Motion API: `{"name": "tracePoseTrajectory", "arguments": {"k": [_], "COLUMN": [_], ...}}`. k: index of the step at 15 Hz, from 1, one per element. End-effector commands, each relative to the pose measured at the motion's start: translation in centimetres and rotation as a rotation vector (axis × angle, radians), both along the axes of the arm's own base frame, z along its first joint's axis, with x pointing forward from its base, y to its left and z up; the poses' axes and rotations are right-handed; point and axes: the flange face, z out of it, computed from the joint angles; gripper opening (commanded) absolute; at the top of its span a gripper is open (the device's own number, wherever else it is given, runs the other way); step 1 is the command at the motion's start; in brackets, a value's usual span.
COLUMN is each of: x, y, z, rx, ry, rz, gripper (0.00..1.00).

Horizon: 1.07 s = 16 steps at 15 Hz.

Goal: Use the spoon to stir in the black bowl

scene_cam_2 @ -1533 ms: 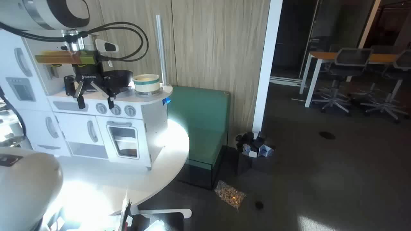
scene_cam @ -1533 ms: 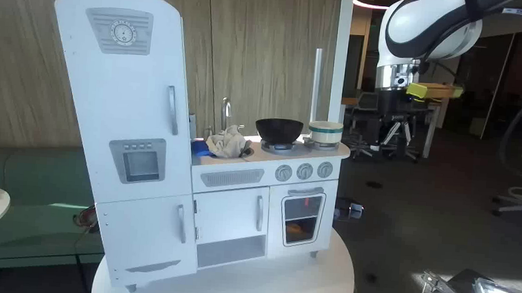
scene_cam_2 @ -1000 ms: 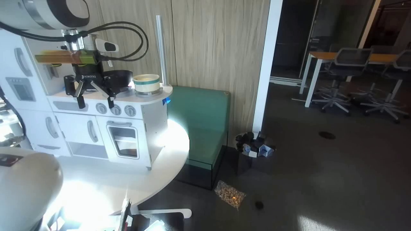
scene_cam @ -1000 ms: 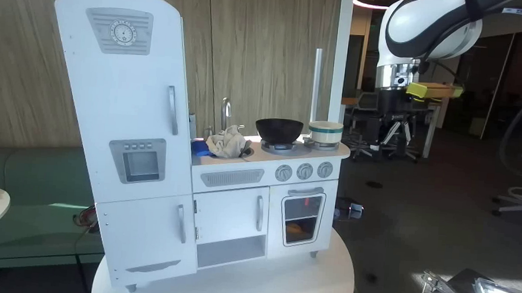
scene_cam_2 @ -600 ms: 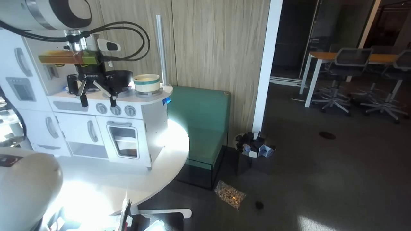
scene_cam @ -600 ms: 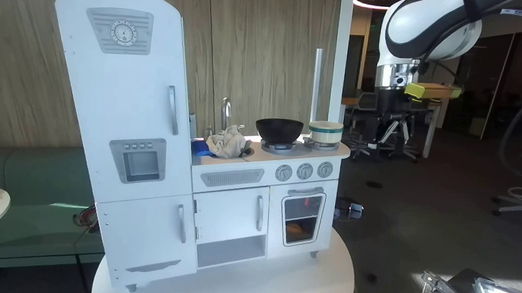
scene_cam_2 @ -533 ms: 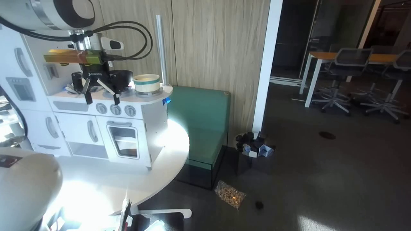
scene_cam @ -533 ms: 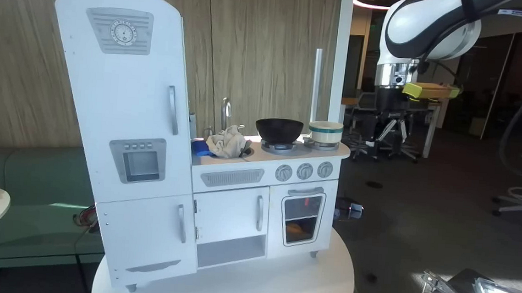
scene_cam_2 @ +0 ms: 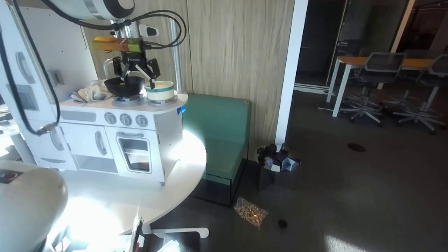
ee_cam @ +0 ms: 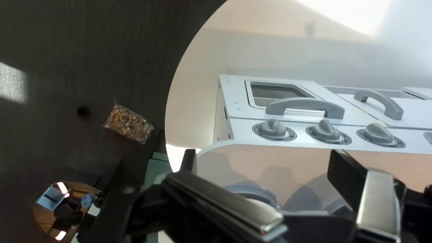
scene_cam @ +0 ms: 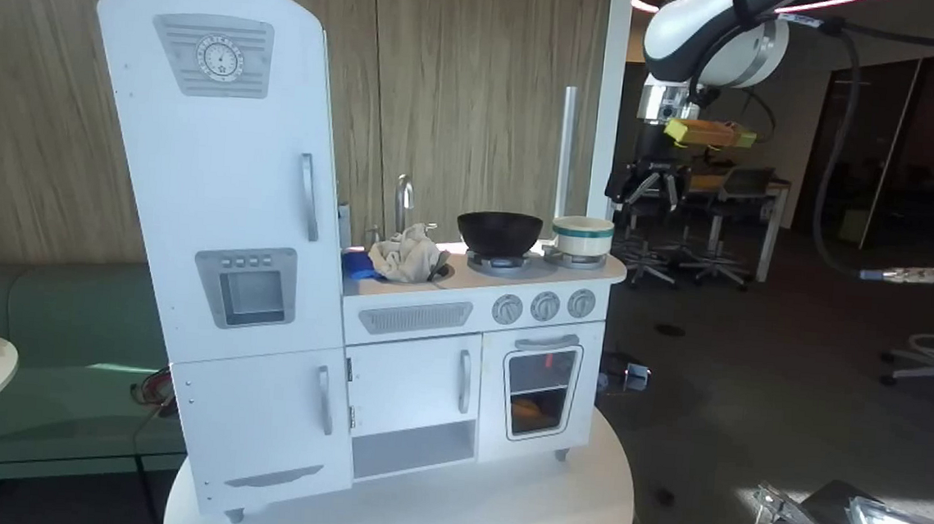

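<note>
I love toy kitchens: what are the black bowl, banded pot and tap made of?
Black bowl: perhaps metal or plastic; matte, hardly shining. Banded pot: maybe enamelled metal or ceramic, given smooth cream sides. Tap: shiny metal or chromed plastic, given bright highlights.

A play kitchen point(scene_cam: 417, 382) stands on the tabletop point(scene_cam: 499, 511); beyond the rounded edge, a green bench point(scene_cam_2: 220, 136), a clear bag point(scene_cam_2: 250, 212).
</note>
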Motion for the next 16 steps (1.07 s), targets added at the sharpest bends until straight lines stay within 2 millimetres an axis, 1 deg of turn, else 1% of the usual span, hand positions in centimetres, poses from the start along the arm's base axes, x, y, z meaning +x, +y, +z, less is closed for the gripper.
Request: {"name": "tracePoseTrajectory", "arguments": {"k": [1,3,5,6,9,11,13,16], "x": [6.3,8.3,9.6,10.2,11.9,13.0,14.3,16.0], "y": [-2.0,-2.8,-3.4,-3.8,-4.6,-5.0,-5.5,-5.6], "z": [1.1,1.8,2.8,3.0,2.1,1.0,-0.2,-0.8], "rx": [-0.025,-0.065,-0.096,-0.113,-0.111,-0.106,-0.099,-0.125], "ry": [0.012,0.018,0.034,0.044,0.101,0.118,0.106,0.061], "rz": [0.003,0.002,0.015,0.02,0.058,0.096,0.124,0.168], "gripper": [1.0,1.0,1.0,1.0,1.0,1.0,1.0,1.0]}}
